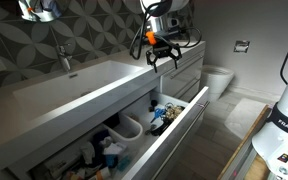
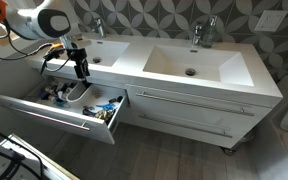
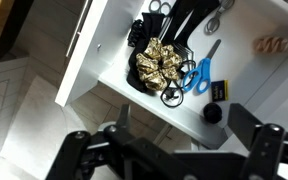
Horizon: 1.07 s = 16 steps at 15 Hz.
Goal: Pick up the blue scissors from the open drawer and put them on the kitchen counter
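Above the wide white-lined open drawer (image 3: 102, 55), we hover the black gripper (image 1: 163, 60) clear of its edges, fingers (image 3: 76, 150) apart; small blue scissors (image 3: 200, 73) lie blurred among dark clutter (image 3: 179, 30).

The arm (image 2: 42, 20) reaches down from above, its gripper (image 1: 162, 58) pointing straight down in the air at the front edge of the counter (image 2: 234, 88), fingers (image 3: 79, 150) spread wide with nothing between them.

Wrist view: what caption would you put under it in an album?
Open jaws hang above the open drawer, blue scissors lying beside a crinkly gold bundle.
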Tool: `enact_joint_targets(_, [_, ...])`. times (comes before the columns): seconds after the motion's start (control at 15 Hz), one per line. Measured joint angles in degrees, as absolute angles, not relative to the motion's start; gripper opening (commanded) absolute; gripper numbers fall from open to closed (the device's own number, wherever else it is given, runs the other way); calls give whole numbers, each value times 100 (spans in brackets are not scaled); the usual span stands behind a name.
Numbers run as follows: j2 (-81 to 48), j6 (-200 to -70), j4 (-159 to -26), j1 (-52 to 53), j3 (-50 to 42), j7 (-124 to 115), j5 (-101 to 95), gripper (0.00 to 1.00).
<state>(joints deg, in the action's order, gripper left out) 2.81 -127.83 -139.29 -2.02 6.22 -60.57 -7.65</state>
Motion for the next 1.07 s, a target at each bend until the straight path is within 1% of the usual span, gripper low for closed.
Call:
enact_joint_targets(0.6, [225,-12840,-13951,-115,585,-6116,-769,100])
enact_joint_targets(1.07, [-80,-13651,-14428,380,668,-7444,-1048,100])
